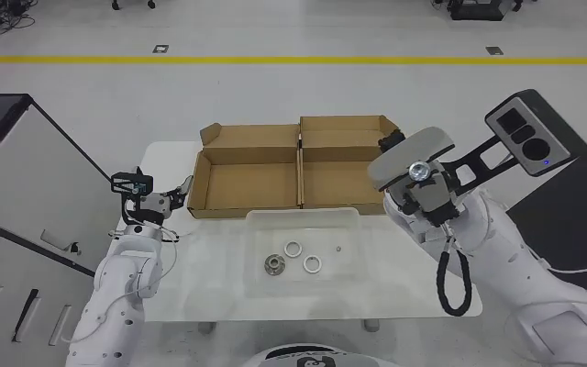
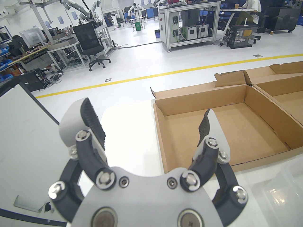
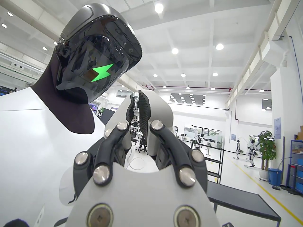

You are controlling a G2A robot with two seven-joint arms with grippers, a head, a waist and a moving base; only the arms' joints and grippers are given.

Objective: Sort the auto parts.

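Left claw (image 2: 148, 113) hangs released, the left cardboard box (image 2: 222, 128) just beside it. Farther right of it, two rings (image 1: 294, 249) and a flanged part (image 1: 273, 265) lie in the clear tray (image 1: 348, 271). Right claw (image 3: 137, 102) is clenched on a silver threaded part (image 3: 135, 98).

Yellow line (image 1: 293, 60) crosses floor beyond white table (image 1: 206, 275); black office chair (image 2: 91, 42) farther off.

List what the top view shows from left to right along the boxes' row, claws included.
From the left: left claw → left cardboard box → right cardboard box → right claw, shut on a metal part.
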